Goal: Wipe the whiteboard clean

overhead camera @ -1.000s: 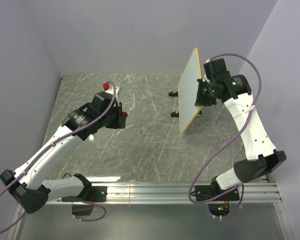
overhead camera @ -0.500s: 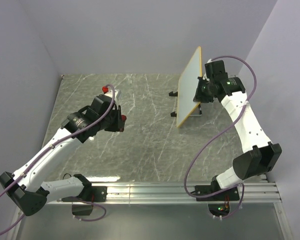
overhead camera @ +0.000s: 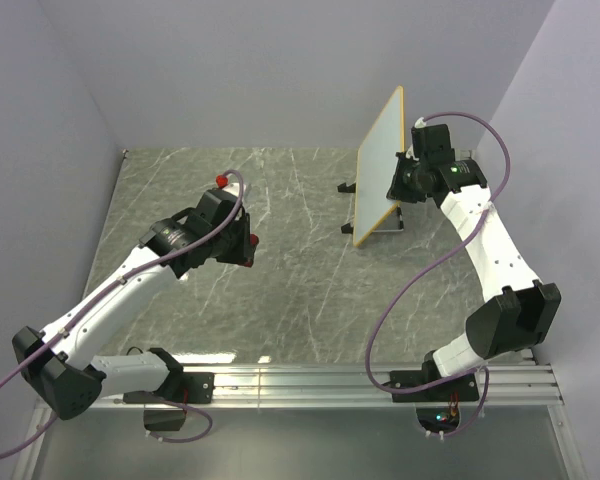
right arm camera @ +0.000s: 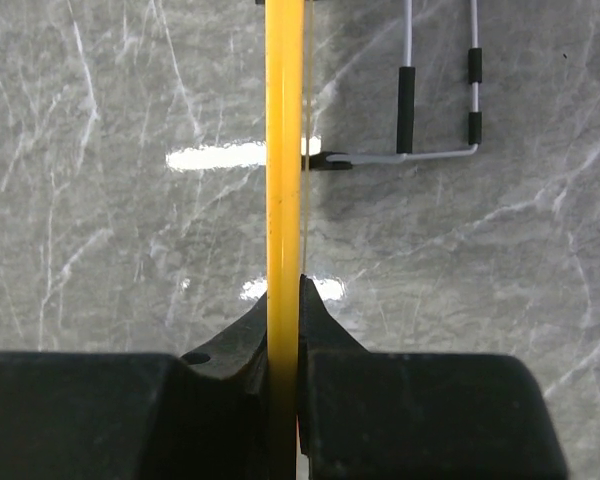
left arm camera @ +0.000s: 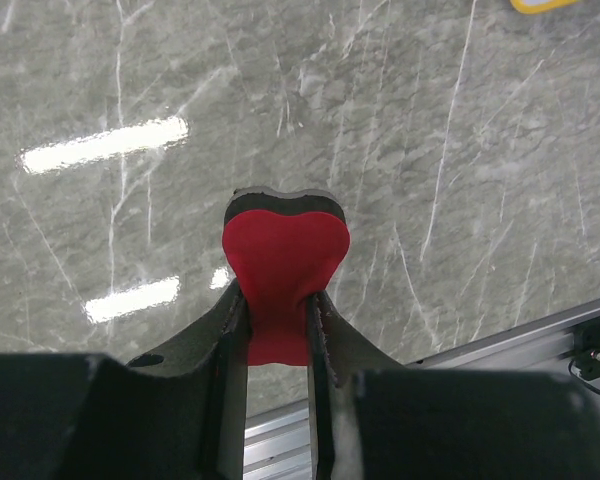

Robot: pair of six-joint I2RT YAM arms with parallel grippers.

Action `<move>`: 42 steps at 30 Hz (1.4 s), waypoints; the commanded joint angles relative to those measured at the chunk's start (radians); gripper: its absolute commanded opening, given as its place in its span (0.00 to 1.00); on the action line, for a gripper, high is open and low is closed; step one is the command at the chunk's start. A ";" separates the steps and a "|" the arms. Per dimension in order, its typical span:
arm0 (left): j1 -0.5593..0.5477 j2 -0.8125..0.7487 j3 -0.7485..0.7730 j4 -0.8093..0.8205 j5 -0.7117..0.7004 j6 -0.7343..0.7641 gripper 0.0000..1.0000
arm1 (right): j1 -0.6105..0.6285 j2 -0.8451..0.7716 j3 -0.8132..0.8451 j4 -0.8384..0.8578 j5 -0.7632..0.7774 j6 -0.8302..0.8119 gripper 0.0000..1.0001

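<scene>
Two robot arms work at a grey, white-veined marble-patterned bench (overhead camera: pixel 300 290) inside a booth of plain pale lilac walls (overhead camera: pixel 280 70). The right tool (right arm camera: pixel 285 290) is clenched on the yellow-orange rim of the whiteboard (overhead camera: pixel 378 165), holding the thin board up on edge at the far right of the bench, tilted, with its white face turned toward the left arm. Seen from the right wrist, the rim (right arm camera: pixel 283 150) runs as a straight yellow line out of the closed jaws, and a white wire stand (right arm camera: pixel 420 150) with black sleeves rests on the bench just beside it. Whether the board's lower corner touches the bench cannot be told. To the left of the bench's centre and well apart from the board, the left tool (left arm camera: pixel 278 310) grips a red eraser (left arm camera: pixel 283 270) with a dark backing layer, the soft block squeezed so that it bulges above the fingers. Overhead lights show as bright streaks on the glossy bench. Purple cables (overhead camera: pixel 400 310) loop along both white-and-black arms, whose bases are bolted to an aluminium rail (overhead camera: pixel 380 385) at the near edge.
</scene>
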 commanded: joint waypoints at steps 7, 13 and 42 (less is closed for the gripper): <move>0.004 0.088 0.089 0.058 0.035 0.018 0.00 | 0.024 -0.076 0.095 0.006 -0.004 -0.036 0.00; 0.004 0.128 0.109 0.072 0.042 0.031 0.00 | 0.024 -0.095 0.039 0.012 -0.033 -0.039 0.00; 0.046 0.512 0.349 0.106 0.105 0.078 0.00 | -0.088 -0.147 -0.173 0.047 -0.064 0.017 0.65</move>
